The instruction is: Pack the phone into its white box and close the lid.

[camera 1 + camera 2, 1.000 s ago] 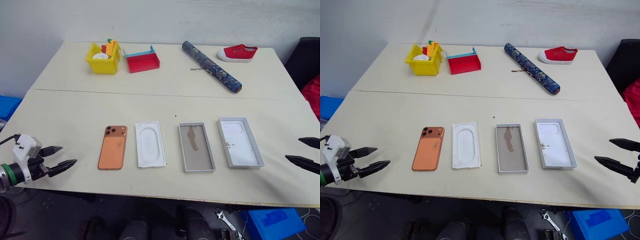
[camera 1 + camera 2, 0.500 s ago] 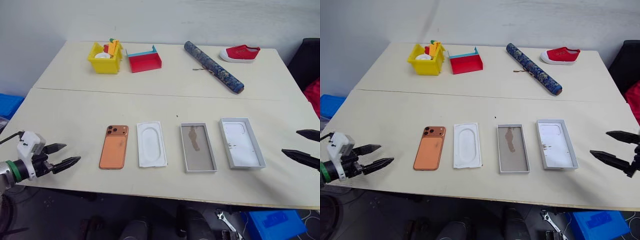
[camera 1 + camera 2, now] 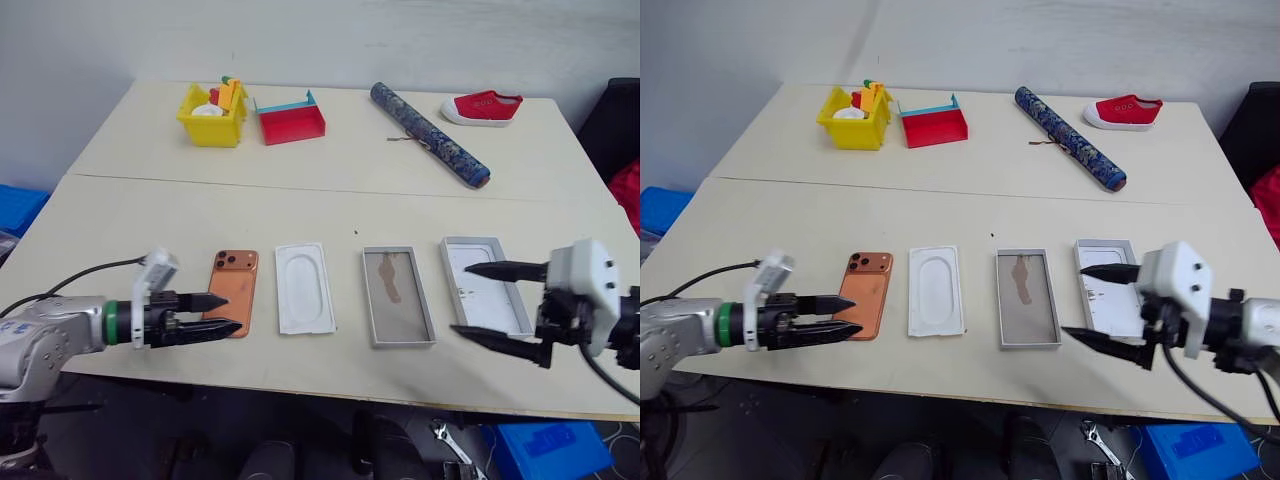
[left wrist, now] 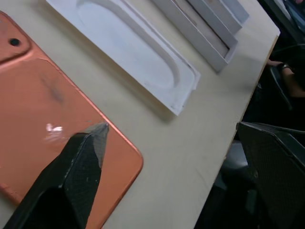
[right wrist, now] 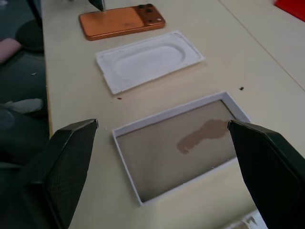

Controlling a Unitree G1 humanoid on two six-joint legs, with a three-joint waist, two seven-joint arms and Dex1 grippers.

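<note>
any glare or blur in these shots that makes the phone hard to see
Left wrist view: a small bright glint on the phone, and the near black fingertip covers part of it. Right wrist view: phone sharp, both fingers large and soft at the edges. Left eye view: even light, no glare, phone plain but partly covered by the left gripper.

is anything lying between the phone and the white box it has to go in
Yes: the flat white insert lies on the table between the phone and the white box, apart from both. It is low and flat, so lifting the phone over it should probably clear it.
</note>
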